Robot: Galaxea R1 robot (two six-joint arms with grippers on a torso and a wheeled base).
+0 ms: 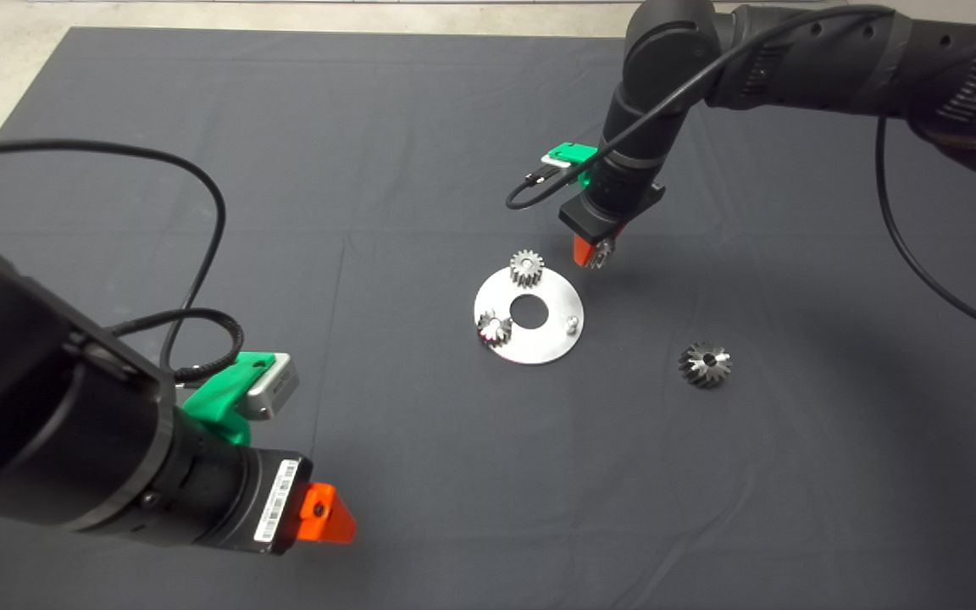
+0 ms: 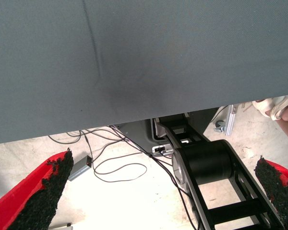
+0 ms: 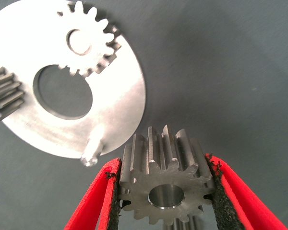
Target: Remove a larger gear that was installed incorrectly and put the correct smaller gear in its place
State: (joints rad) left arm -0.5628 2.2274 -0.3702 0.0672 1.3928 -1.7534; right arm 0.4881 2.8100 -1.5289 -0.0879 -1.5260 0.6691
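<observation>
In the right wrist view, the smaller gear point(image 3: 165, 189), silvery steel with short straight teeth, sits clamped between my right gripper's point(image 3: 163, 165) red fingers. From the head view, that gripper point(image 1: 594, 251) hovers just beyond the far right rim of the round silver plate point(image 1: 539, 343). The plate carries two light gears point(image 1: 527, 268) point(image 1: 495, 329) and one bare peg point(image 1: 572, 323), which also shows close to the held gear as the peg point(image 3: 92, 153). The larger gear point(image 1: 705, 365), with flared teeth, lies loose on the mat to the plate's right. My left gripper point(image 1: 327, 512) waits at the lower left, open.
The plate point(image 3: 120, 105) has a large centre hole. The left wrist view shows the mat's edge, floor cables, the robot base point(image 2: 206, 167) and a person's sandalled foot point(image 2: 278, 108). A cable loops off each arm above the mat.
</observation>
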